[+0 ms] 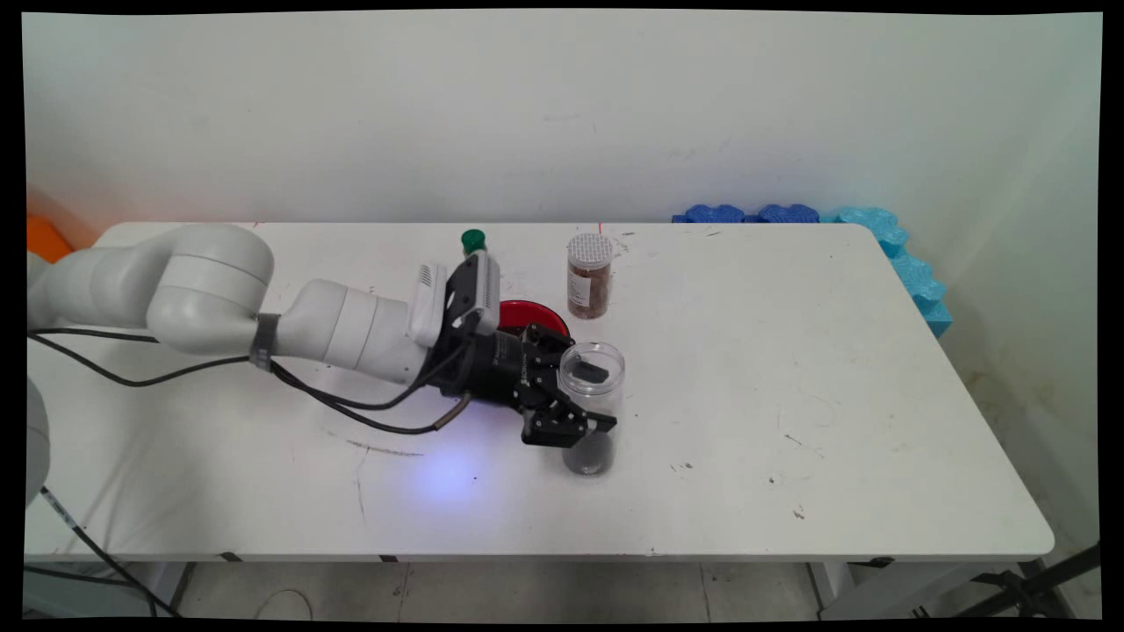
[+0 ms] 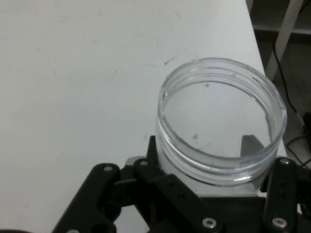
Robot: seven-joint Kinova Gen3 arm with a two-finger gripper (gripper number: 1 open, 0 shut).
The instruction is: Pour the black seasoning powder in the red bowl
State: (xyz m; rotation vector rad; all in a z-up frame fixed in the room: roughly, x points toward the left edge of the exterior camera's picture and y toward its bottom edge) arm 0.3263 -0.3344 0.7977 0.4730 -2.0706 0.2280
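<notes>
1. Clear open-topped plastic jar [image 1: 591, 392] stood upright mid-table [image 1: 790, 395], clamped between black two-finger gripper [image 1: 575, 412] fingers
2. Red bowl [image 1: 527, 316] sat just behind; lidded brown-filled jar [image 1: 588, 276] beyond

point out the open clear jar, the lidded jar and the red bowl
clear jar [image 2: 221, 160], hand view, near wall below the rim
lidded jar [image 1: 589, 288], main view, label
red bowl [image 1: 524, 314], main view, visible rim

A lab: bare white table [image 1: 790, 395], plain wall [image 1: 562, 114], robot arm [image 1: 263, 307].
</notes>
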